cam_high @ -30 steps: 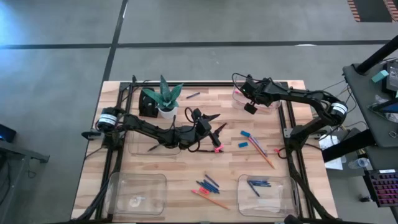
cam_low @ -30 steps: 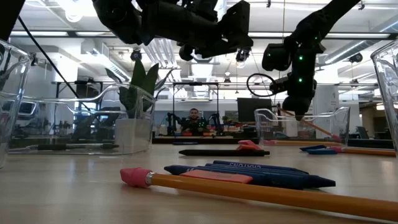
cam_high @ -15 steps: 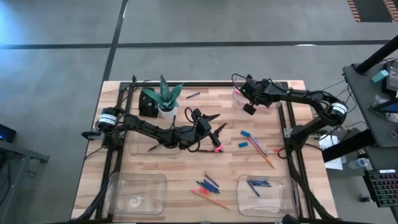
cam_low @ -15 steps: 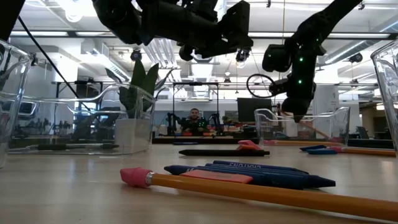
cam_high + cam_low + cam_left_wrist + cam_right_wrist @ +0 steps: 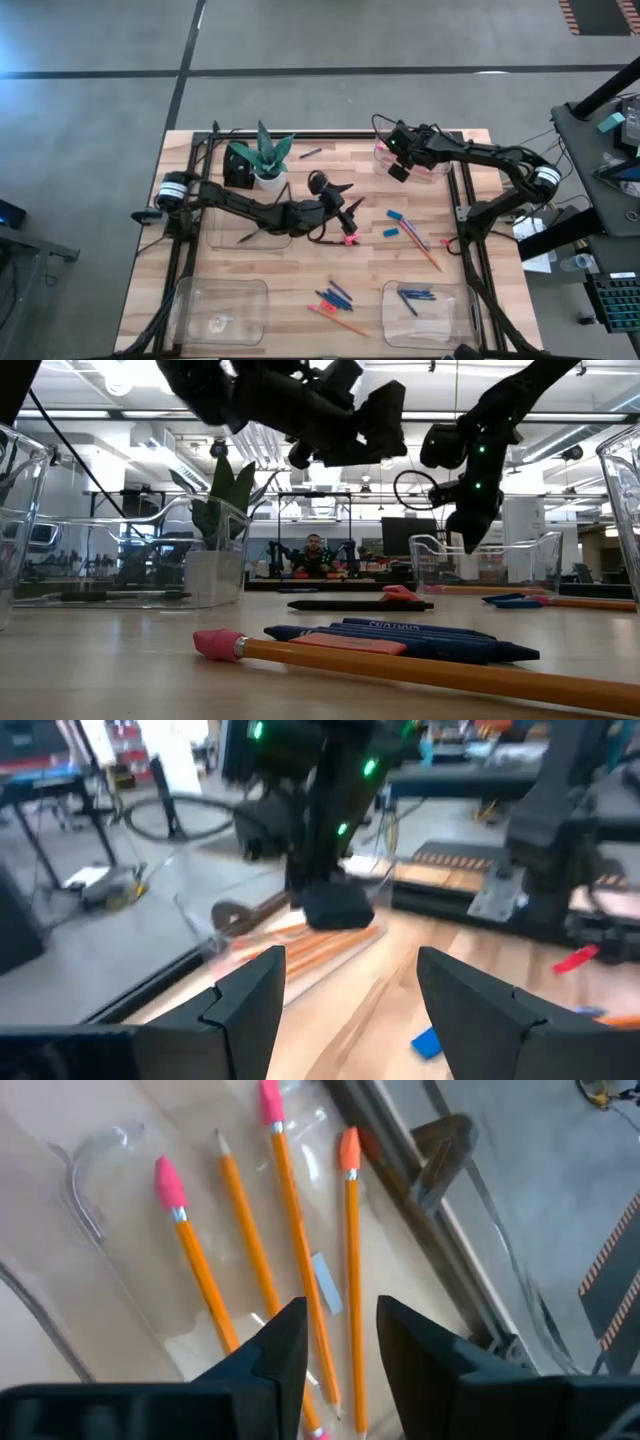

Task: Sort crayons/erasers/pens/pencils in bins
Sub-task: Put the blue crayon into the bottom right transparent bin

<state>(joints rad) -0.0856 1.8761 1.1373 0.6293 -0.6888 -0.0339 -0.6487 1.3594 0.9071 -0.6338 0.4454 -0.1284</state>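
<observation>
Pencils: four long thin orange wooden pencils (image 5: 275, 1200) with pink and orange eraser tips are lying loose in the clear shallow plastic bin (image 5: 95, 1190) directly under the right gripper (image 5: 340, 1345), none of them between its fingers.
Right gripper: it is hanging over that far right bin (image 5: 385, 158), fingers a little apart with nothing in them, so the drop looks just done.
Step in hand: I judge this is the release of a pencil into the pencil bin.
Next move: it calls for lifting clear of the bin's low wall and reaching toward the loose orange pencil (image 5: 425, 252) on the wood, well away from this gripper on the near side.
Left gripper: it is hovering at mid-table (image 5: 345, 210), fingers spread wide and empty (image 5: 345, 985), with a small pink chunky eraser (image 5: 350, 240) just below and beside it.
Materials: the bins are glossy, see-through and round-cornered; the pale butcher-block wooden table (image 5: 300, 270) looks smooth; the pencils are slim and prone to roll.
Other sticks: short blue crayons (image 5: 333, 297) are lying near the front bins, far from both grippers.
</observation>
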